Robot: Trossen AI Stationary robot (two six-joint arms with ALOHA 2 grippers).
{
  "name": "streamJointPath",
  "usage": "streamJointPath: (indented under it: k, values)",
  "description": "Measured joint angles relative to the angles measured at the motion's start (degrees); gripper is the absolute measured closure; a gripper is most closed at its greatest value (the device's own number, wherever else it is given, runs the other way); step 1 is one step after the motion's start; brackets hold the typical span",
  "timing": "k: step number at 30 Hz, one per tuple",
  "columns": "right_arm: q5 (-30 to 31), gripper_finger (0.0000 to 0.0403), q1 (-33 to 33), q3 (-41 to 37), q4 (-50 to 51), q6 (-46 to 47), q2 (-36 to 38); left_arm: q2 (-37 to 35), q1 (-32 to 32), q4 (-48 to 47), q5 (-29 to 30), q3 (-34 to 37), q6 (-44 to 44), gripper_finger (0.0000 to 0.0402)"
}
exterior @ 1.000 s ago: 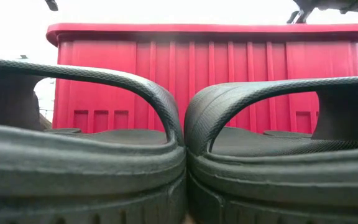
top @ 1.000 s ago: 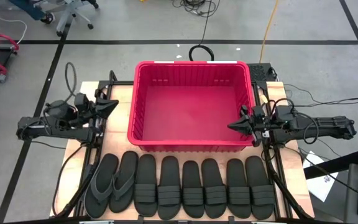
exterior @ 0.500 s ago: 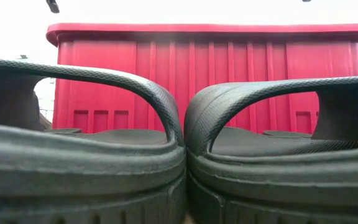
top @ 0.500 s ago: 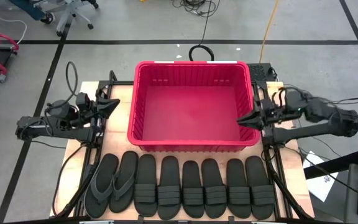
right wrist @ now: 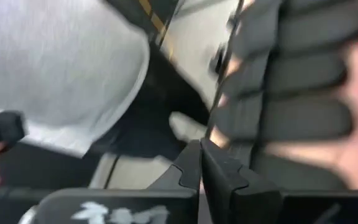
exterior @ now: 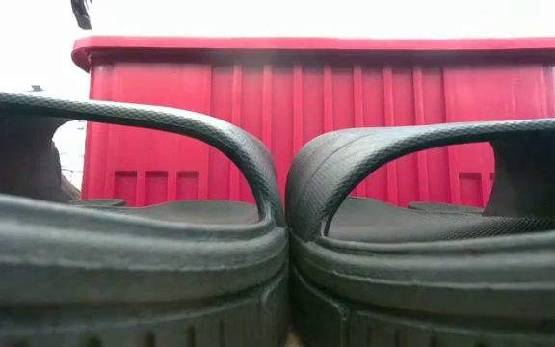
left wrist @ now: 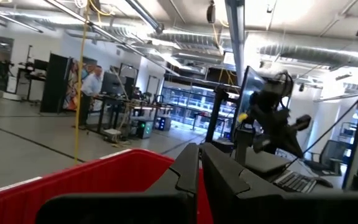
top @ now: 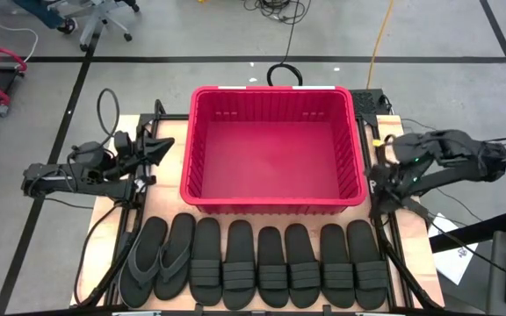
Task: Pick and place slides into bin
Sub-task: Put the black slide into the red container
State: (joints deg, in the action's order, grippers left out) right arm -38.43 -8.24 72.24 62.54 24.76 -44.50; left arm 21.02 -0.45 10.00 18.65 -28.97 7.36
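Note:
Eight black slides lie sole-down in a row along the table's near edge, from the thong pair (top: 160, 256) at the left to the band-strap slides (top: 286, 265). Two of them fill the low view (exterior: 123, 241). The red bin (top: 273, 197) stands behind them at mid-table and holds nothing. My left gripper (top: 167, 145) is shut and empty beside the bin's left wall. My right gripper (top: 378, 186) is shut and empty off the bin's right near corner, above the table's right rail, pointing toward the slides (right wrist: 291, 93).
Dark rails and cables run along both table sides (top: 392, 230). The bin's rim (left wrist: 73, 183) shows in the left wrist view, with a person far off in the room. White papers (top: 453, 254) lie on the floor to the right.
My right gripper has drawn back from over the bin's right wall toward the table's right edge and turned toward the near edge, so that it now faces the slides. My left gripper has shifted a little toward the bin. The slides and the bin have not moved.

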Motion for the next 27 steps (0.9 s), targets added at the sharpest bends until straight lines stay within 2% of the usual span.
streamJointPath:
  k: [5, 12, 18, 23, 27]
  values:
    - [-3.85, 0.0402, -5.75, -5.82, 0.45, 3.6, 0.36, 0.0, 0.0, -0.01, 0.55, 0.0, 0.48, 0.038]
    - [-3.77, 0.0402, -12.38, -15.88, 0.54, 6.83, 0.33, -0.02, 0.0, -4.6, 1.45, 0.0, 0.67, 0.038]
    - [-6.67, 0.0402, -16.43, -24.57, -8.1, 8.45, 0.31, 0.0, 0.0, -7.24, 5.4, 0.0, 0.74, 0.038]
    - [-4.79, 0.0402, -21.72, -29.18, -16.69, 10.74, 0.1, 0.0, 0.0, -7.24, 6.98, 0.0, 0.81, 0.038]
    - [-4.42, 0.0403, -24.69, -32.7, -18.25, 16.23, -0.17, 0.0, 0.0, -7.28, 6.99, 0.0, 1.81, 0.038]
